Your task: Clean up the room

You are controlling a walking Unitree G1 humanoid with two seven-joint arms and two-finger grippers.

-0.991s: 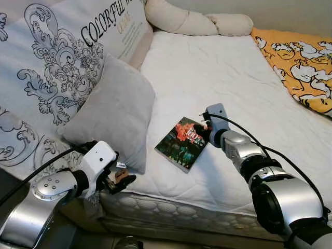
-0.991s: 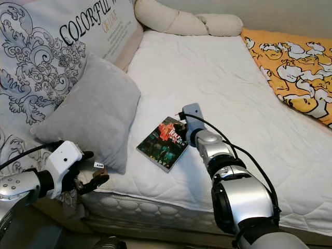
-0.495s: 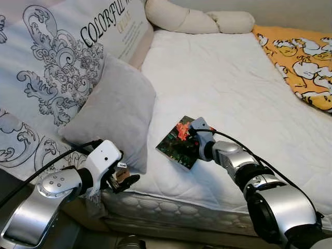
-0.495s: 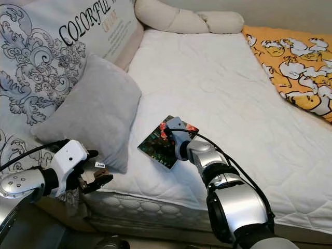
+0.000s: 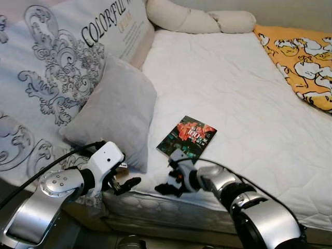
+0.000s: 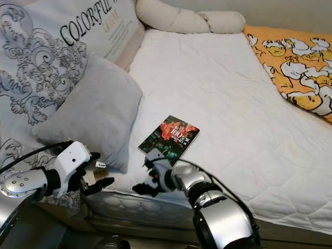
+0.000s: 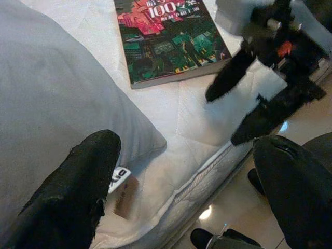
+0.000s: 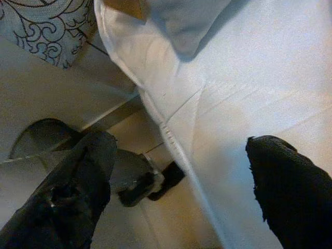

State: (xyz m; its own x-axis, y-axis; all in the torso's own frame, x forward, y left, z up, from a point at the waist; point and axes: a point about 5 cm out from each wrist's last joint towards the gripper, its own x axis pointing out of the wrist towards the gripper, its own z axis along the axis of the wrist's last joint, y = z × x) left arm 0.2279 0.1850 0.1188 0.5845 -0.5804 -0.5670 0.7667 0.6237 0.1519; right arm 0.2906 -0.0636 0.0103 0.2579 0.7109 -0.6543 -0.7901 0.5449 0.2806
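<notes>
The book (image 5: 187, 137) lay flat on the white mattress (image 5: 233, 83), near its front edge, just at 3 o'clock of the grey cushion (image 5: 116, 111). The right gripper (image 5: 165, 185) hovered at 6 o'clock of the book, clear of it, fingers apart and holding nothing. The left gripper (image 5: 124, 182) sat at the mattress corner below the cushion, at 8 o'clock of the book, fingers likewise spread and empty. An orange patterned blanket (image 5: 306, 57) occupied the 2 o'clock side.

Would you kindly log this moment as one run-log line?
book: flat on bed, unheld | right gripper: open, at bed edge beside book | left gripper: open, by grey pillow
</notes>
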